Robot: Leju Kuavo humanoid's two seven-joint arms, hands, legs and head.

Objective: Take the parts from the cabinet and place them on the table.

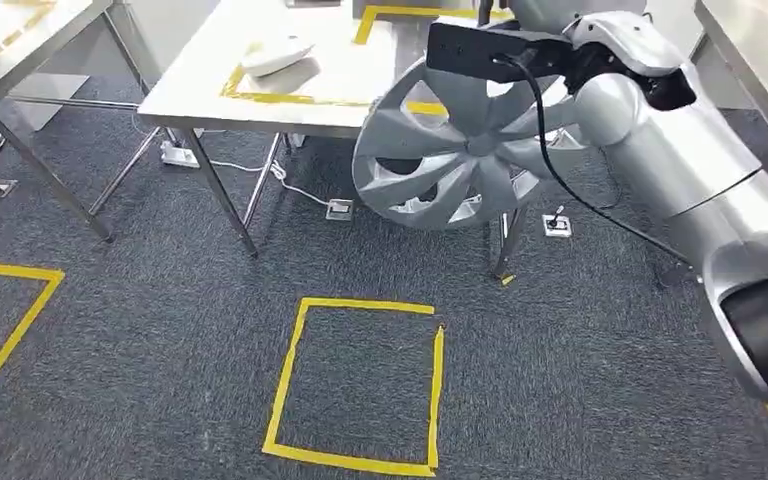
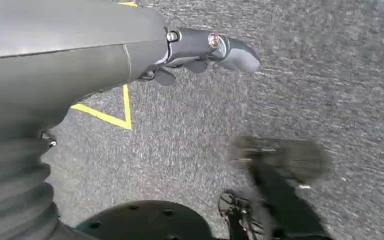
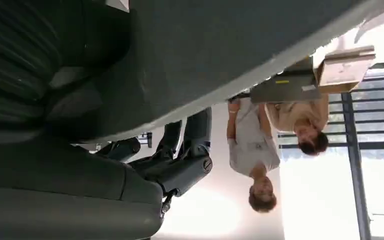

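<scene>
Nearest thing was a yellow tape square (image 1: 360, 385) on the grey carpet, with another tape outline (image 1: 5, 320) off to the left. The left hand (image 2: 200, 47) hung over the floor holding nothing, fingers loosely out. Further on, the right hand (image 3: 180, 160) was gripping the silver wheel cover (image 1: 455, 160) by its rim, right at the near edge of the table (image 1: 200, 85). So this looked like the carry step; next it'd need lifting over onto the tabletop. A white part (image 1: 278, 55) already sat left of there, and two people (image 3: 260, 145) stood beyond.

Glossy silver plastic wheel cover (image 1: 460, 150), smooth metal table (image 1: 210, 90), rough grey carpet (image 1: 160, 340) (yellow tape (image 1: 290, 375))
</scene>
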